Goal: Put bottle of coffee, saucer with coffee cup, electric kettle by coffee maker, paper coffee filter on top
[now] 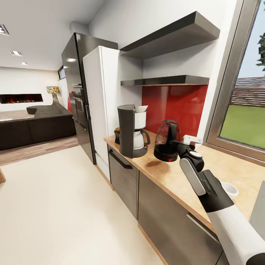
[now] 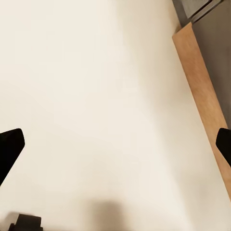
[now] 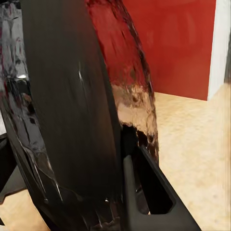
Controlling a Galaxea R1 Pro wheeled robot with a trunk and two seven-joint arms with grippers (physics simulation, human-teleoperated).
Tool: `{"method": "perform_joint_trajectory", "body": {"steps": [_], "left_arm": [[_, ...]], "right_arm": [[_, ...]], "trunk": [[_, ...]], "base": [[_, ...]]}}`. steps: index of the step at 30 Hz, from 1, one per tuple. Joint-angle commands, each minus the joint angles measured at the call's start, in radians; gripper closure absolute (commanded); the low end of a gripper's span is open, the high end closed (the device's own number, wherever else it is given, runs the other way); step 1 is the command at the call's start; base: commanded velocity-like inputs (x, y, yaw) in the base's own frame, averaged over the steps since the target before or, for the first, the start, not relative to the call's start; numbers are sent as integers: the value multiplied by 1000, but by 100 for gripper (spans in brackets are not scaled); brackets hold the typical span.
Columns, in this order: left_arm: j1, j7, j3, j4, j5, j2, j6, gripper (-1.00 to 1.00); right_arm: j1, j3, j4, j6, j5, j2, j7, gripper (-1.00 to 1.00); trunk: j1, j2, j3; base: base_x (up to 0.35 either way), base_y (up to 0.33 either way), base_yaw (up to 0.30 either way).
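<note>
Desk (image 1: 173,176) in speckled tan wood is running along the wall above grey cabinet fronts, with two black shelves (image 1: 165,80) hanging over it against a red backsplash. At its near-fridge end the coffee maker (image 1: 129,135) is standing upright, a white paper coffee filter (image 1: 141,109) sitting in its top; a small dark jar (image 1: 117,135), the bottle of coffee, is peeking out from behind it, mostly hidden. The right pincer (image 1: 179,146) is gripping the electric kettle (image 1: 167,141) by its handle side, holding it tilted just above the desk, near the coffee maker; its fingers (image 3: 149,192) are pressing against the dark glossy body. A white rim (image 1: 230,189), probably the coffee cup, is showing behind the right arm, mostly covered. The left pincer (image 2: 115,144) is hanging wide open over pale floor (image 2: 86,96).
</note>
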Motion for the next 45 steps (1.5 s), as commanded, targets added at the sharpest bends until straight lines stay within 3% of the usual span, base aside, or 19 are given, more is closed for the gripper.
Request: {"method": "perform_joint_trajectory", "body": {"steps": [1,8,14,17,21,45], "left_arm": [[-1,-6,8,1,-1,0,-1,-100],[-1,-6,8,1,-1,0,-1,-100],[-1,-6,8,2,-1,0,-1,-100],[-1,-6,8,1,-1,0,-1,-100],[-1,-6,8,1,-1,0,-1,-100],[-1,-6,8,0,-1,0,-1,-100]], "right_arm": [[-3,3,-1,1,-5,0,-15,100],[-34,52,65,1,-5,20,-27,100],[-47,64,95,1,-3,25,-28,100],[-48,65,99,1,68,34,-27,100],[-48,65,101,2,104,54,-28,100],[-48,64,101,1,112,59,-26,100]], "trunk": [[0,-1,-1],[0,-1,-1],[0,-1,-1],[0,-1,-1],[0,-1,-1],[0,-1,-1]], "base": [[0,0,0],[0,0,0],[0,0,0],[0,0,0],[1,0,0],[85,0,0]]}}
